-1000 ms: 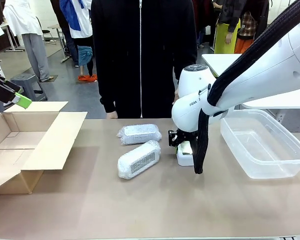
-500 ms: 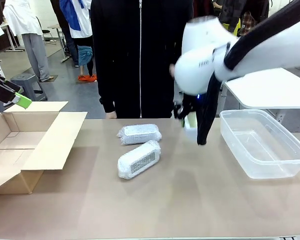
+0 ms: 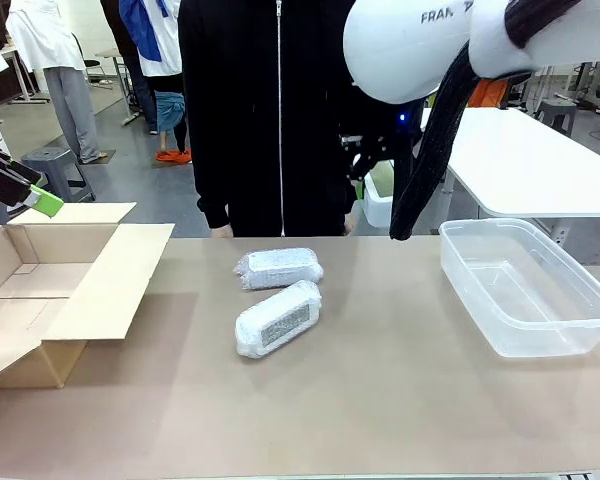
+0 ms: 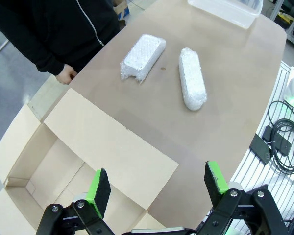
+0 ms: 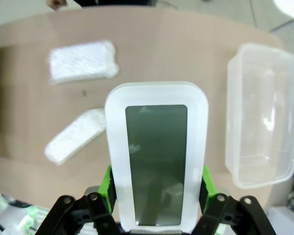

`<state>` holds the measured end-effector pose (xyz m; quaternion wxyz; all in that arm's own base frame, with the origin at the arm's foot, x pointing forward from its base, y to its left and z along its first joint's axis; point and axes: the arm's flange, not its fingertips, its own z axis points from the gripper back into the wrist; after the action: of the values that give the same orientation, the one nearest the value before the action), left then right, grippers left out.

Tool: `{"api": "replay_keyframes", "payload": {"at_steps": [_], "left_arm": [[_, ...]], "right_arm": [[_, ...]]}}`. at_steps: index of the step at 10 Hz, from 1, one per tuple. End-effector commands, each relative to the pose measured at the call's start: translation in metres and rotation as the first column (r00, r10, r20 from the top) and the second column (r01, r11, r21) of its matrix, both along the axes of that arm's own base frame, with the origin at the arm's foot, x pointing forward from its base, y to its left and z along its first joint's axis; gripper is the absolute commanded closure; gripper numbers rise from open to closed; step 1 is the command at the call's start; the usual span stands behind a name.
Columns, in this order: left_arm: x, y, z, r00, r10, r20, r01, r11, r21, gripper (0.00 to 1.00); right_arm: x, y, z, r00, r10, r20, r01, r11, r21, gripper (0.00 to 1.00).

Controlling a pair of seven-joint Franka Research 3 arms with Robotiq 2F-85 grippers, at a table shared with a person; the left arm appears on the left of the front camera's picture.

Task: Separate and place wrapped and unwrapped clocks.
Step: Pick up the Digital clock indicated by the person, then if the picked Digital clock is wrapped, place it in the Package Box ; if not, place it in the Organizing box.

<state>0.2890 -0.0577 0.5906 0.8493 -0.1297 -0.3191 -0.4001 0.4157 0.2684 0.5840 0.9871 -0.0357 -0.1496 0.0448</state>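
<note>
We are pinching the bare clock (image 5: 157, 156) by its long edges in our right gripper (image 5: 157, 188); light, stiff, probably slippery plastic. Our left gripper (image 4: 158, 185) is hanging wide apart.

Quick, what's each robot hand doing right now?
Left hand: open, holding nothing.
Right hand: closed on the bare white clock.

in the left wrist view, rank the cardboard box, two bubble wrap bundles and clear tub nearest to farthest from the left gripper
1. cardboard box, directly below the left gripper
2. wider bubble wrap bundle and narrower bundle, out beyond the box; too close to call
3. clear tub, farthest out, at the view's top edge
</note>
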Motion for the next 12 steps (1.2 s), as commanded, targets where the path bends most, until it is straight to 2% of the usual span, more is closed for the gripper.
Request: {"api": "replay_keyframes", "payload": {"at_steps": [1, 2, 12], "left_arm": [[0.000, 0.000, 0.000, 1.000, 0.001, 0.001, -0.001, 1.000, -0.002, 0.00], [0.000, 0.000, 0.000, 1.000, 0.001, 0.001, -0.001, 1.000, -0.002, 0.00], [0.000, 0.000, 0.000, 1.000, 0.001, 0.001, -0.001, 1.000, -0.002, 0.00]], "right_arm": [[0.016, -0.005, -0.015, 0.998, -0.060, 0.008, 0.060, 0.998, -0.021, 0.27], [0.000, 0.000, 0.000, 1.000, 0.000, 0.000, 0.000, 1.000, 0.000, 0.27], [0.000, 0.000, 0.000, 1.000, 0.000, 0.000, 0.000, 1.000, 0.000, 0.27]]}}
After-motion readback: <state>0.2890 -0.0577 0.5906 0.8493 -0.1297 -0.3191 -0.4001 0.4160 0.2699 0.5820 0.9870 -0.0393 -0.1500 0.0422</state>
